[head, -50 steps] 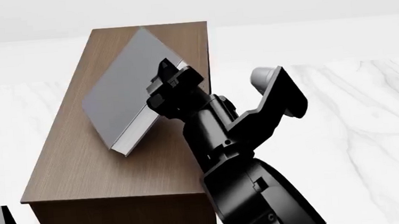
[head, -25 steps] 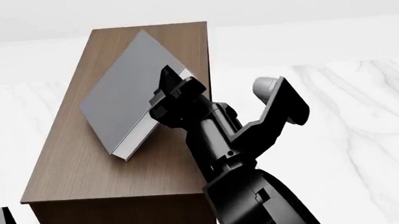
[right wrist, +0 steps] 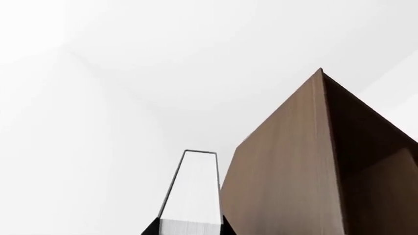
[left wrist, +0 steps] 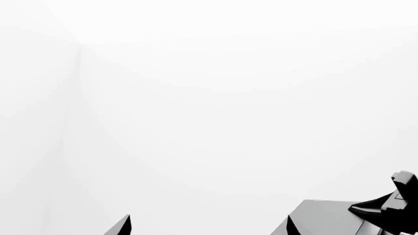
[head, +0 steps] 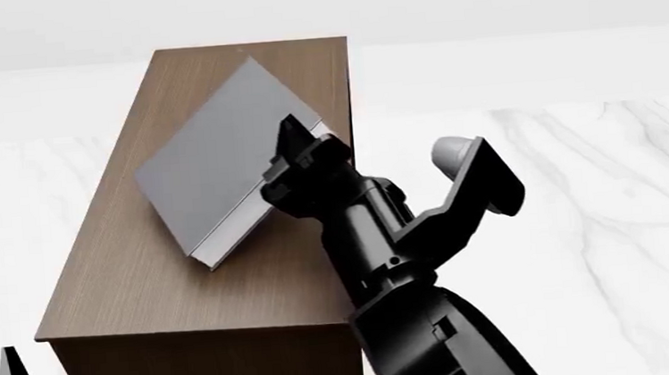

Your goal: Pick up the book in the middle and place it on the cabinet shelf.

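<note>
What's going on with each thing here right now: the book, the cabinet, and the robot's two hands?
Book: lying skewed on the cabinet top, one edge pinched by the right hand.
Cabinet: upright, book on its top.
Right hand: shut on the book's edge.
Left hand: open, empty, away from the book.

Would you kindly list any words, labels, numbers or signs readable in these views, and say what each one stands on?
None: no text, label, number or sign shows anywhere.
The book has plain grey covers.
The cabinet shelf is bare wood grain.
The right pincer carries no marking.
</note>
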### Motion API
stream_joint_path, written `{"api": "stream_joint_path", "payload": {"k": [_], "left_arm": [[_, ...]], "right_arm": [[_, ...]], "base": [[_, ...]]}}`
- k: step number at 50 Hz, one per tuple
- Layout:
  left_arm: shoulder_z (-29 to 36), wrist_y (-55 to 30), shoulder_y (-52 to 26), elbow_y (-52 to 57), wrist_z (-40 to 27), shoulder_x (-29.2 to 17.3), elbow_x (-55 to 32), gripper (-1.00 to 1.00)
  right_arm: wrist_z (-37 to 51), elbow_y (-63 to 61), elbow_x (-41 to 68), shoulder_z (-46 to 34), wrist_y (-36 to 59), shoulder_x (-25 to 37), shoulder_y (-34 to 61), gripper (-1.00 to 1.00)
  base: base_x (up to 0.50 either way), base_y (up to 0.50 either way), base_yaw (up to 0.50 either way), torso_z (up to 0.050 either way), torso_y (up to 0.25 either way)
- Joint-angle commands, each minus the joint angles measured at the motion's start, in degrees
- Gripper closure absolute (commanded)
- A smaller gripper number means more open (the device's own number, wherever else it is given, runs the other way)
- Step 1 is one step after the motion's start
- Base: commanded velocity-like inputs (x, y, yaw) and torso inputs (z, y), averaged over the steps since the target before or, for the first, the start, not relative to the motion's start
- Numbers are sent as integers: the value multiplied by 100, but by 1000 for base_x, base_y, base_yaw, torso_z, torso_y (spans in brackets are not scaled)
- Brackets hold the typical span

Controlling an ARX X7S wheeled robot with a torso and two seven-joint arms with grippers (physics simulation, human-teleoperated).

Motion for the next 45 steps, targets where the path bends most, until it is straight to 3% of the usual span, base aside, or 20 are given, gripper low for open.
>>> {"api": "stream_joint_path", "payload": {"k": [1, 29, 30, 45], "left_arm": [[-119, 73, -4, -31, 114, 100, 109, -100], [-98, 55, -20, -28, 82, 77, 107, -100], [-98, 45, -23, -23, 81, 77, 105, -100], [-89, -6, -28, 22, 65, 65, 102, -100]], "right_arm": [[121, 380, -224, -151, 41, 20, -62, 100], [414, 644, -734, -533, 275, 464, 152, 100], [426, 670, -763, -536, 272, 490, 169, -100], [381, 565, -1163, -716, 170, 692, 218, -100]], "base": [[0, 0, 0, 0, 0], [1, 0, 0, 0, 0], [0, 0, 0, 0, 0], [0, 0, 0, 0, 0]]}}
